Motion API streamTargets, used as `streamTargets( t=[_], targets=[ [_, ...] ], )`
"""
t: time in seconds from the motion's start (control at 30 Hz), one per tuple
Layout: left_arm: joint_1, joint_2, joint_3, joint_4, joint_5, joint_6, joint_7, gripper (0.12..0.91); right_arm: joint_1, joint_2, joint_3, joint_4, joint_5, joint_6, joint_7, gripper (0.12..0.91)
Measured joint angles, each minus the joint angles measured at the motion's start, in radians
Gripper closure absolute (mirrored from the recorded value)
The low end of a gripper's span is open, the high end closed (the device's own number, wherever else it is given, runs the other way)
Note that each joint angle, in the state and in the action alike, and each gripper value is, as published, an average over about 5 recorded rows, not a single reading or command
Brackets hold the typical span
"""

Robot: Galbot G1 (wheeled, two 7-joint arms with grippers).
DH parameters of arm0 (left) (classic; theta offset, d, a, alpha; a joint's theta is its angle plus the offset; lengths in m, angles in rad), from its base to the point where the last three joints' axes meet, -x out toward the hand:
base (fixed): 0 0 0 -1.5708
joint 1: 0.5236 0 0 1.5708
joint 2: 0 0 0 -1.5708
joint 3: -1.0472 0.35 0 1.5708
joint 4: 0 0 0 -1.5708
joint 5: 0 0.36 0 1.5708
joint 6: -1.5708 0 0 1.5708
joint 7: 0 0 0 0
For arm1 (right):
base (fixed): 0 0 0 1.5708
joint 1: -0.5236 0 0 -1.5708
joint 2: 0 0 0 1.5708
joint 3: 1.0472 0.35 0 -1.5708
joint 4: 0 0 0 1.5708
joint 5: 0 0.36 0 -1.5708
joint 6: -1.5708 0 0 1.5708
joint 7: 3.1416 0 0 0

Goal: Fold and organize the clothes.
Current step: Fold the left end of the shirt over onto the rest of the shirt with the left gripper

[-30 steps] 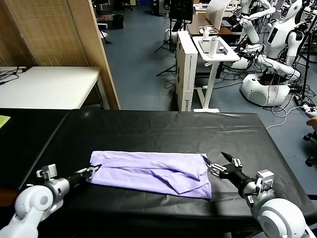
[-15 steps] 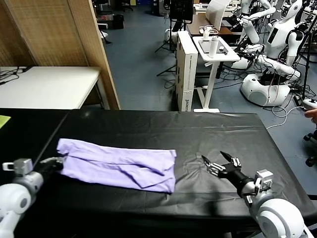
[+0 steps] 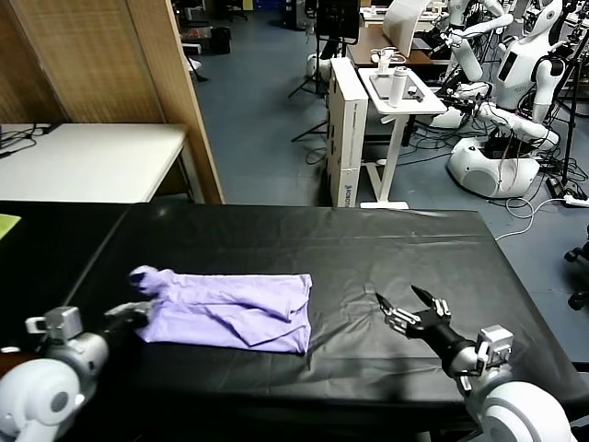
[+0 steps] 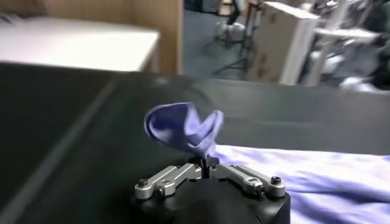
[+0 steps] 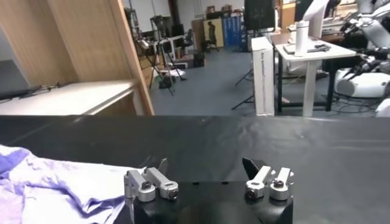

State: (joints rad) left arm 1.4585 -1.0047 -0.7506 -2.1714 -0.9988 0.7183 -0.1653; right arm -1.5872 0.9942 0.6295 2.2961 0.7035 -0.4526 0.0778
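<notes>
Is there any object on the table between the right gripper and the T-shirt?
Nothing visible. Only bare black table cover lies between the open right gripper and the T-shirt. The left gripper holds the shirt's far end.

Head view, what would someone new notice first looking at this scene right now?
Probably the light lavender T-shirt, lying folded into a long band on the black table cover, left of the middle. The left gripper is shut on its left end, where a bunched corner sticks up. Off to the right, the right gripper sits open above bare cover, apart from the shirt.
</notes>
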Motion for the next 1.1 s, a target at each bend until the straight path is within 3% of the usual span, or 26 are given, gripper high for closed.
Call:
streamTargets(
  t=[0.6,1.1],
  targets=[
    [-0.178,-0.145,0.294,0.046,0.012,0.008,-0.022,0.859,-0.072,0.062,0.024,0.002,-0.050,0.008,-0.004,0.118],
    [-0.208,-0.221,0.385,0.078,0.071,0.004,-0.018,0.859,-0.067,0.064,0.015,-0.026,-0.052,0.009,-0.005,0.118]
  ],
)
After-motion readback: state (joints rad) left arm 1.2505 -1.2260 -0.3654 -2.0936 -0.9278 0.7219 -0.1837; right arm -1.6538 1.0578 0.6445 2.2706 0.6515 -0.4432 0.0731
